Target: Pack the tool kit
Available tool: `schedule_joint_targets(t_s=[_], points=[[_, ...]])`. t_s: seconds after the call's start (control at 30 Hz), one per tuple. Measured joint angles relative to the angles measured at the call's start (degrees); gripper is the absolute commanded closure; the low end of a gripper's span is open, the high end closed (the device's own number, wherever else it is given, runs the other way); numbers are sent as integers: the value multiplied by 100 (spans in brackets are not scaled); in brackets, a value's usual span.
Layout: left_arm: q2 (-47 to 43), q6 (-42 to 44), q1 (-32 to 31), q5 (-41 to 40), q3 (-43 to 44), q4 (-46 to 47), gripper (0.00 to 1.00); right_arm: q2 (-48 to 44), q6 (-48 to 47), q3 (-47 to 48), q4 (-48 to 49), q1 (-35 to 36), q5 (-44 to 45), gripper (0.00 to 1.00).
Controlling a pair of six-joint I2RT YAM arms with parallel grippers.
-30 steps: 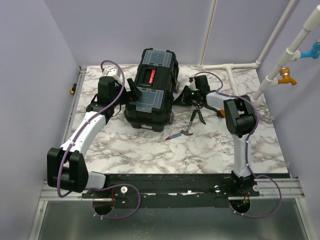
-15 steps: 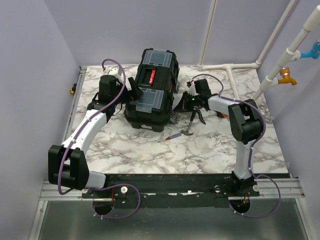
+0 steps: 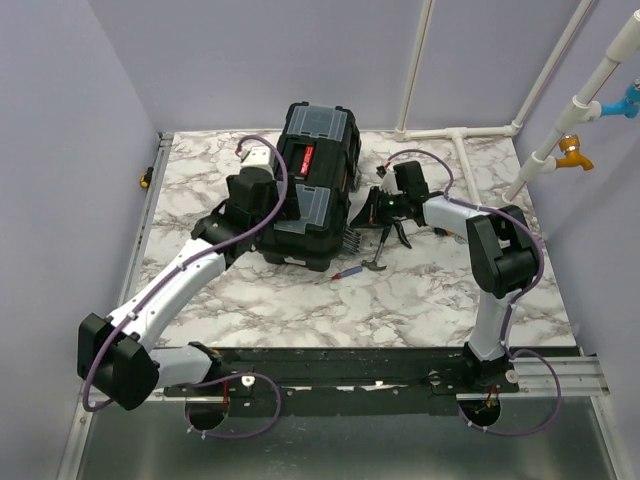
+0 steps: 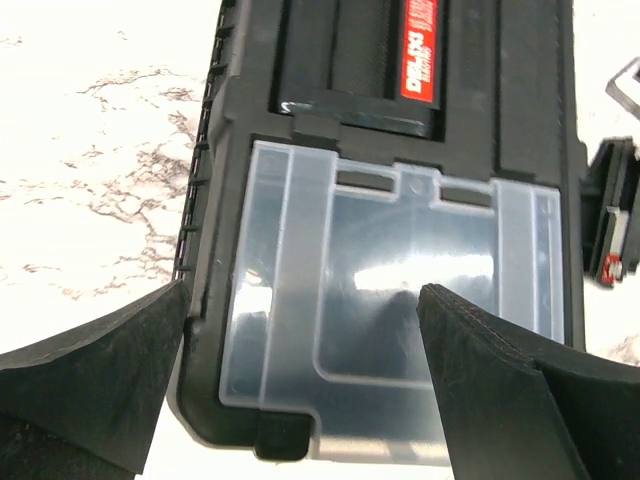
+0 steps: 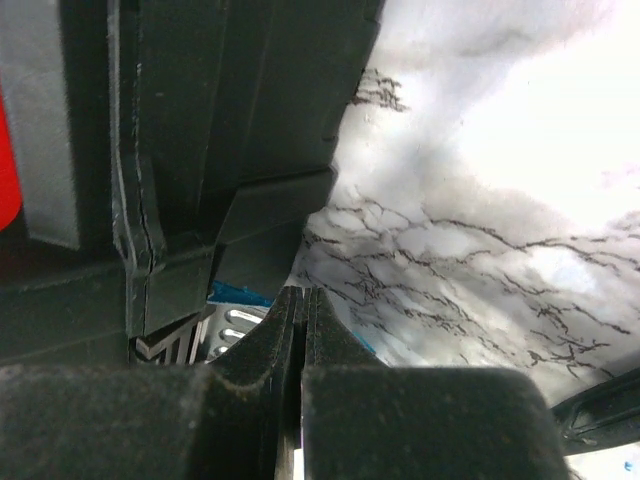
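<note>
The black toolbox (image 3: 320, 140) lies closed at the back middle of the marble table, its red handle (image 3: 306, 158) on top. My left gripper (image 3: 283, 208) hovers open over the near grey translucent lid compartment (image 4: 390, 270), its fingers (image 4: 95, 370) spread narrower than the lid. My right gripper (image 3: 363, 212) is shut with nothing in it, its tip (image 5: 300, 300) low beside the toolbox's right side (image 5: 200, 150). A wrench set (image 5: 232, 326) on a blue holder lies just past that tip. Pliers (image 3: 396, 232), a small hammer (image 3: 378, 263) and a blue-handled screwdriver (image 3: 345, 272) lie on the table.
White pipes (image 3: 455, 132) run along the back right corner, with blue and orange taps (image 3: 575, 150) beyond the table. A yellow fitting (image 3: 145, 181) sits on the left rail. The table's front half is bare marble (image 3: 330, 310).
My left arm has shifted slightly towards the front, over the toolbox's near lid compartment. My right gripper has slid closer to the box's right side. The box has turned slightly.
</note>
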Motion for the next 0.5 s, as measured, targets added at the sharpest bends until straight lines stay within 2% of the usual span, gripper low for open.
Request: schedule_joint_targets(t_s=[0.1, 0.3, 0.5], points=[[-216, 210, -638, -667, 109, -426, 2, 0, 11, -101, -13, 7, -92, 99], [-321, 691, -1832, -1176, 527, -804, 2, 0, 48, -168, 15, 20, -203, 99], [129, 955, -1991, -1335, 1047, -1272, 4, 11, 46, -164, 13, 28, -175, 98]])
